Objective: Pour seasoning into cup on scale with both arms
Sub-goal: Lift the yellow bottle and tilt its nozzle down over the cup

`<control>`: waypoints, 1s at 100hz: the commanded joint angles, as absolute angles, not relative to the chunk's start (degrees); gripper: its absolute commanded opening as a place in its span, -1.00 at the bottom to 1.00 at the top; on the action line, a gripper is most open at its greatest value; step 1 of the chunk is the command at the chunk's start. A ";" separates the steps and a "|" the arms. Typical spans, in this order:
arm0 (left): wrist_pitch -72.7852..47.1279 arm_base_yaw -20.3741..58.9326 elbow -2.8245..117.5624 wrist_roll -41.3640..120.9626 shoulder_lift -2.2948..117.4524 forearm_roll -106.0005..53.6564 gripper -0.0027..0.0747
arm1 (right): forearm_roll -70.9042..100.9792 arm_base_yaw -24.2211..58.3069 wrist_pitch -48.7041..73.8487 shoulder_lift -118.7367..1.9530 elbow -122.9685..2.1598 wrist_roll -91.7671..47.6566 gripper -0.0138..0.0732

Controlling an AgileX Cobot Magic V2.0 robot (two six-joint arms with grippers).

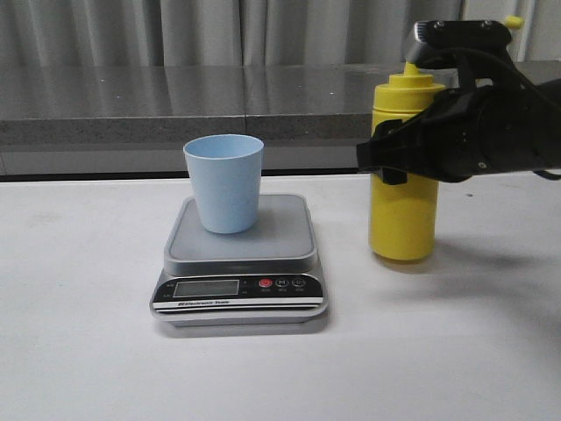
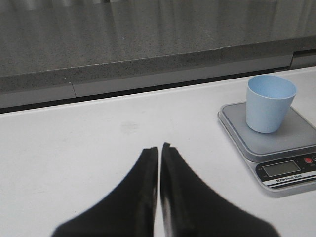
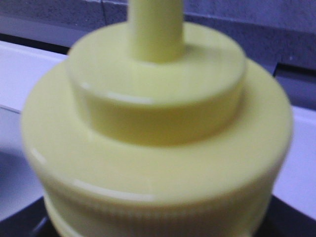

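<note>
The pale blue cup [image 1: 224,182] stands upright on the silver-grey scale [image 1: 289,237] at the table's middle. The yellow seasoning bottle [image 1: 403,219] stands to the right of the scale, its base on or just above the table. My right gripper [image 1: 390,160] is shut around its upper body from the right. Its small cap [image 1: 514,20] hangs off to the upper right. In the right wrist view the bottle's shoulder and nozzle [image 3: 158,123] fill the picture. My left gripper [image 2: 159,148] is shut and empty, high over the table to the left of the cup [image 2: 269,103] and scale [image 2: 296,136].
A grey stone ledge [image 1: 175,105] runs along the back of the white table [image 1: 88,333], with curtains behind it. The scale's black strip with its display and red button [image 1: 265,283] faces the front.
</note>
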State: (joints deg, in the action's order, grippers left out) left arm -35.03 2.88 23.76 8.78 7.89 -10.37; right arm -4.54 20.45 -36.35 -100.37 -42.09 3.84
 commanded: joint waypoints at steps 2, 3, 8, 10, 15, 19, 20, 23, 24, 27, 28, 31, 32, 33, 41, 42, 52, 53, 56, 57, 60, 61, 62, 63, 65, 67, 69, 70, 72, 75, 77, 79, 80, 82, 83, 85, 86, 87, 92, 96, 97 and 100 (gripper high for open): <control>-30.76 2.84 25.22 8.15 8.70 -11.21 -0.90 | -8.48 20.81 -34.30 -96.18 -47.44 -1.55 -0.82; -30.76 2.84 25.22 8.15 8.70 -11.21 -0.90 | -8.74 20.81 -33.03 -96.08 -47.79 -1.99 -0.82; -30.76 2.84 25.22 8.15 8.70 -11.21 -0.90 | -11.14 20.99 -28.64 -95.99 -50.47 -3.01 -0.82; -30.76 2.84 25.22 8.15 8.70 -11.21 -0.90 | -12.32 21.17 -26.77 -95.99 -51.66 -3.26 -0.82; -30.76 2.84 25.22 8.15 8.70 -11.21 -0.90 | -15.50 21.41 -22.59 -95.99 -54.43 -3.26 -0.82; -30.76 2.84 25.22 8.15 8.70 -11.21 -0.90 | -18.40 21.88 -19.04 -95.99 -56.76 -3.26 -0.82; -30.76 2.84 25.22 8.15 8.70 -11.21 -0.90 | -18.85 22.02 -18.46 -95.99 -57.51 -3.26 -0.82; -30.76 2.84 25.22 8.15 8.70 -11.21 -0.90 | -21.28 22.30 -16.21 -95.99 -59.00 -3.26 -0.82; -30.76 2.84 25.22 8.15 8.70 -11.21 -0.90 | -21.76 22.39 -15.08 -95.99 -59.36 -3.26 -0.82; -30.76 2.84 25.22 8.15 8.70 -11.21 -0.90 | -24.26 22.78 -12.23 -95.99 -61.15 -3.26 -0.82; -30.76 2.84 25.22 8.15 8.70 -11.21 -0.90 | -24.79 22.97 -11.69 -95.99 -61.82 -3.26 -0.82; -30.76 2.84 25.22 8.15 8.70 -11.21 -0.90 | -26.91 23.24 -9.45 -95.99 -62.78 -3.26 -0.82; -30.76 2.84 25.22 8.15 8.70 -11.21 -0.90 | -27.44 23.40 -8.90 -95.99 -63.40 -3.26 -0.82; -30.76 2.84 25.22 8.15 8.70 -11.21 -0.90 | -28.53 23.48 -7.80 -95.99 -63.72 -3.26 -0.82; -30.76 2.84 25.22 8.15 8.70 -11.21 -0.90 | -35.45 24.45 -1.64 -96.19 -67.03 -3.26 -0.82; -30.76 2.84 25.22 8.15 8.70 -11.21 -0.90 | -36.04 24.56 -1.20 -96.25 -67.25 -3.26 -0.82; -30.76 2.84 25.22 8.15 8.70 -11.21 -0.90 | -43.77 26.05 4.09 -97.52 -70.36 -3.19 -0.82; -30.76 2.84 25.22 8.15 8.70 -11.21 -0.90 | -44.23 26.29 4.47 -97.82 -70.79 -3.19 -0.82; -30.76 2.84 25.22 8.15 8.70 -11.21 -0.90 | -46.57 26.84 6.41 -98.38 -71.68 -3.19 -0.82; -30.76 2.84 25.22 8.15 8.70 -11.21 -0.90 | -47.03 26.99 6.80 -98.69 -71.87 -3.19 -0.82; -30.76 2.84 25.22 8.15 8.70 -11.21 -0.90 | -48.93 27.74 8.40 -99.28 -72.91 -3.19 -0.82; -30.76 2.84 25.22 8.15 8.70 -11.21 -0.90 | -49.88 27.90 9.16 -99.45 -73.08 -3.19 -0.82; -30.76 2.84 25.22 8.15 8.70 -11.21 -0.90 | -50.36 28.21 9.53 -99.74 -73.45 -3.19 -0.82; -30.76 2.84 25.22 8.15 8.70 -11.21 -0.90 | -51.30 28.34 10.30 -99.87 -73.64 -3.19 -0.82; -30.76 2.84 25.22 8.15 8.70 -11.21 -0.90 | -52.66 28.79 11.05 -100.26 -74.11 -3.19 -0.82; -30.76 2.84 25.22 8.15 8.70 -11.21 -0.90 | -53.59 29.23 11.96 -100.63 -74.58 -3.19 -0.82; -30.76 2.84 25.22 8.15 8.70 -11.21 -0.90 | -54.93 29.66 12.89 -100.91 -74.97 -3.19 -0.82; -30.76 2.84 25.22 8.15 8.70 -11.21 -0.90 | -55.80 29.80 13.35 -100.99 -75.08 -3.19 -0.82; -30.76 2.84 25.22 8.15 8.70 -11.21 -0.90 | -57.18 30.22 13.68 -101.24 -75.31 -3.19 -0.82; -30.76 2.84 25.22 8.15 8.70 -11.21 -0.90 | -58.99 30.78 14.41 -101.50 -75.61 -3.19 -0.82; -30.76 2.84 25.22 8.15 8.70 -11.21 -0.90 | -60.34 31.22 14.73 -101.66 -75.72 -3.19 -0.82; -30.76 2.84 25.22 8.15 8.70 -11.21 -0.90 | -61.75 31.62 14.90 -101.80 -75.78 -3.19 -0.82; -30.76 2.84 25.22 8.15 8.70 -11.21 -0.90 | -62.23 31.74 14.97 -101.79 -75.78 -3.19 -0.82; -30.76 2.84 25.22 8.15 8.70 -11.21 -0.90 | -63.58 32.13 15.13 -101.85 -75.78 -3.19 -0.82; -30.76 2.84 25.22 8.15 8.70 -11.21 -0.90 | -63.98 32.38 15.18 -101.90 -75.78 -3.19 -0.82; -30.76 2.84 25.22 8.15 8.70 -11.21 -0.90 | -65.09 32.67 15.46 -101.97 -75.78 -3.19 -0.82; -30.76 2.84 25.22 8.15 8.70 -11.21 -0.90 | -65.78 32.91 15.59 -101.96 -75.78 -3.19 -0.82; -30.76 2.84 25.22 8.15 8.70 -11.21 -0.90 | -66.14 33.03 15.85 -102.05 -75.78 -3.19 -0.82; -30.76 2.84 25.22 8.15 8.70 -11.21 -0.90 | -68.52 33.77 16.87 -102.32 -75.78 -3.19 -0.82; -30.76 2.84 25.22 8.15 8.70 -11.21 -0.90 | -70.32 34.30 17.99 -102.61 -75.78 -3.19 -0.82; -30.76 2.84 25.22 8.15 8.70 -11.21 -0.90 | -70.66 34.50 18.19 -102.77 -75.78 -3.19 -0.82; -30.76 2.84 25.22 8.15 8.70 -11.21 -0.90 | -72.45 34.87 19.13 -102.98 -75.78 -3.19 -0.82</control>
State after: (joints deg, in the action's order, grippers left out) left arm -35.03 2.88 23.76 8.78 7.89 -10.37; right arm -66.14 33.98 17.57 -105.22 -73.63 -2.76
